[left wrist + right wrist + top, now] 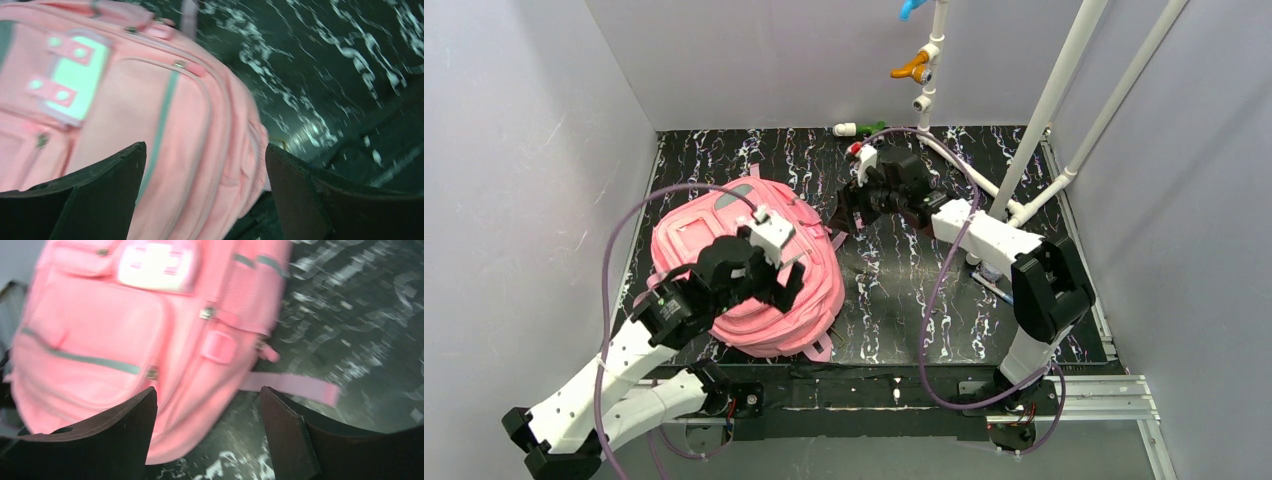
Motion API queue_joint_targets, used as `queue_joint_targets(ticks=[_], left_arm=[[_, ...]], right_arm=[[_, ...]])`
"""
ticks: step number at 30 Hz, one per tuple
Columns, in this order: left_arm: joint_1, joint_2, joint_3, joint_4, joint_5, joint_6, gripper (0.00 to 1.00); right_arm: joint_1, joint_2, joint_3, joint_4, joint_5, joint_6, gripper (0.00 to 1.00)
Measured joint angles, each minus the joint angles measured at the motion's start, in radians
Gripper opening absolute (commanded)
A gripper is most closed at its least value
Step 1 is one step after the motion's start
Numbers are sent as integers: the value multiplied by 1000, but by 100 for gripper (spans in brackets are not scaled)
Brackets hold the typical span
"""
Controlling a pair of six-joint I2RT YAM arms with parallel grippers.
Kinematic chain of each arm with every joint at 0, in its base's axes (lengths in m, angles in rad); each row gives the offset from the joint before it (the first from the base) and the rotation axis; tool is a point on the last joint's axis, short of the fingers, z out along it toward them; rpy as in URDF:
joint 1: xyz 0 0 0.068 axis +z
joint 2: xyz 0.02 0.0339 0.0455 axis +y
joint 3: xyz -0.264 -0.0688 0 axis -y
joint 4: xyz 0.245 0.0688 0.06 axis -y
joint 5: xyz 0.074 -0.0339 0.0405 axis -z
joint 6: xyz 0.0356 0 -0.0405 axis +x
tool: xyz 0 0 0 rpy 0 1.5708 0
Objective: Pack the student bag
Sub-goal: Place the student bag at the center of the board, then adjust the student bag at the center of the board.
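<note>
The student bag [692, 238], bright pink with grey stripes, lies on the left half of the dark marbled mat. A white patch [155, 260] and a loose pink strap [295, 385] show in the right wrist view. My left gripper [782, 288] hovers over the bag's near right side, open, with pink fabric [200, 110] below and between its fingers but not pinched. My right gripper [849, 213] stands open just off the bag's far right edge. The bag's corner [100, 330] lies under its left finger, and bare mat shows beneath the gap.
White pipes [1049, 100] rise at the back right, with an orange valve handle [911, 68] on a thinner pipe. A green-and-white pipe fitting lies at the mat's far edge. A pen [994, 286] lies by the right arm.
</note>
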Motion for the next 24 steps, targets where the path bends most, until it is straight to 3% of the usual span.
queue_joint_targets(ticks=[5, 12, 20, 24], left_arm=[[138, 125, 146, -55, -182, -157, 97], [497, 195, 124, -114, -157, -341, 94], [544, 232, 43, -108, -98, -390, 94], [545, 236, 8, -100, -85, -390, 93]], right_arm=[[63, 2, -126, 225, -183, -72, 76], [152, 101, -133, 301, -282, -277, 60], [181, 129, -114, 243, -241, -446, 64], [195, 118, -128, 233, -202, -506, 75]])
